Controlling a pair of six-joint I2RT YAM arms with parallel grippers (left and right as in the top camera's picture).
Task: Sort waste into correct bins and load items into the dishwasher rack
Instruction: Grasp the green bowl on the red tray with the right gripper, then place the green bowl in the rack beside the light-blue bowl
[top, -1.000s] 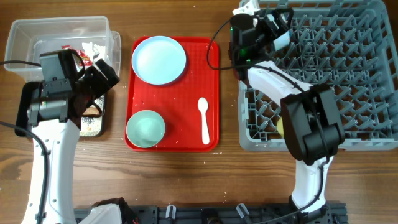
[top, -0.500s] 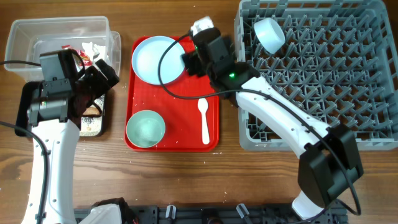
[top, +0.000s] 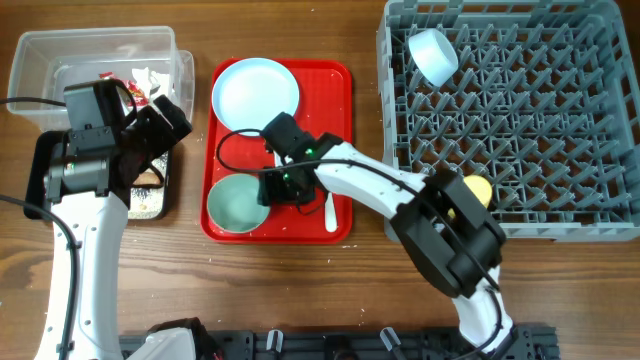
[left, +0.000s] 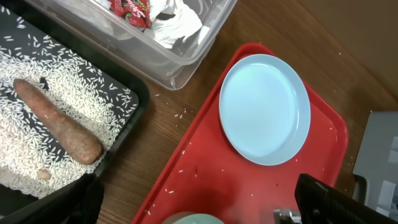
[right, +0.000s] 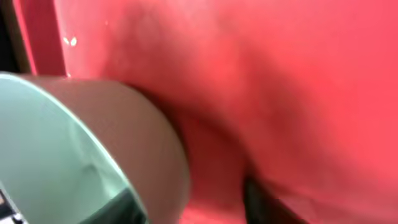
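Observation:
On the red tray, my right gripper (top: 268, 187) is down at the right rim of the pale green bowl (top: 233, 205). In the right wrist view its jaws straddle the bowl's wall (right: 155, 143): one finger is inside and the other outside, with a gap still showing, and the picture is blurred. The light blue plate (top: 256, 95) lies at the tray's back. The white spoon (top: 329, 208) is partly under the right arm. A light blue bowl (top: 433, 55) and a yellow cup (top: 477, 190) sit in the grey dishwasher rack (top: 590, 120). My left gripper (top: 160, 140) hangs open and empty over the black tray (left: 134, 93).
The clear tub (top: 40, 50) at the back left holds the red-and-white wrapper (left: 134, 7) and paper scraps. In the black tray are rice grains and a brown food piece (left: 59, 121). Loose rice grains dot the red tray (top: 345, 80).
My right arm swung from the rack, where the light blue bowl now rests, across to the pale green bowl, and its jaws narrowed. The left arm stayed still.

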